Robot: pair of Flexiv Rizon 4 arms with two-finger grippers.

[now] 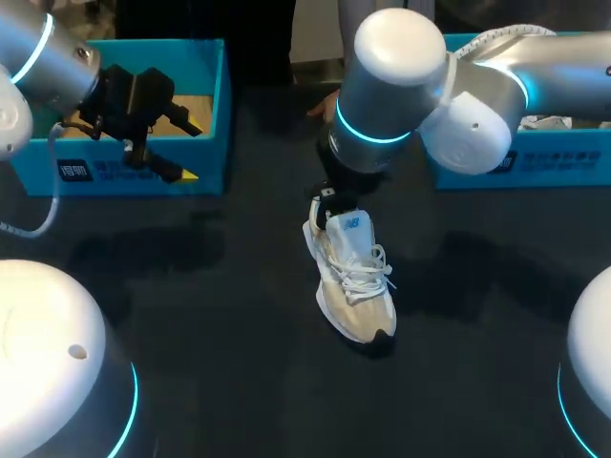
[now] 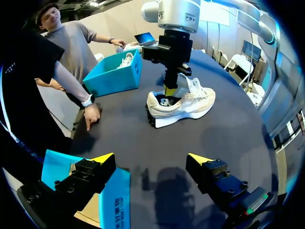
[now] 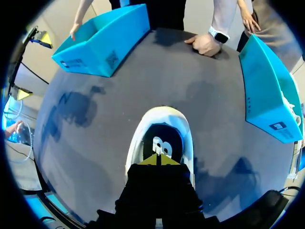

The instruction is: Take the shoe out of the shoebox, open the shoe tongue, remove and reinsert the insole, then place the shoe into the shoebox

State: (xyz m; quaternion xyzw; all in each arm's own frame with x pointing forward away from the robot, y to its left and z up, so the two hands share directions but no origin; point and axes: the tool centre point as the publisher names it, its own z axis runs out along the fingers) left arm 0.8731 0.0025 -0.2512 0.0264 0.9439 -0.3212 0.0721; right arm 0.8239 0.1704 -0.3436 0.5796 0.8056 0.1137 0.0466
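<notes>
Shoe [image 1: 351, 281] stands mid-counter [image 1: 239, 315], out of the box, toe near. Right claw [image 3: 159, 160] dips into its opening, tips clenched, likely after the insole [image 3: 162, 136]. Only the right wrist view shows the tips together, though not whether they pinch anything. Left claw [image 2: 151, 160] hovers released over the left box [image 1: 215, 105], clear of the work.
</notes>
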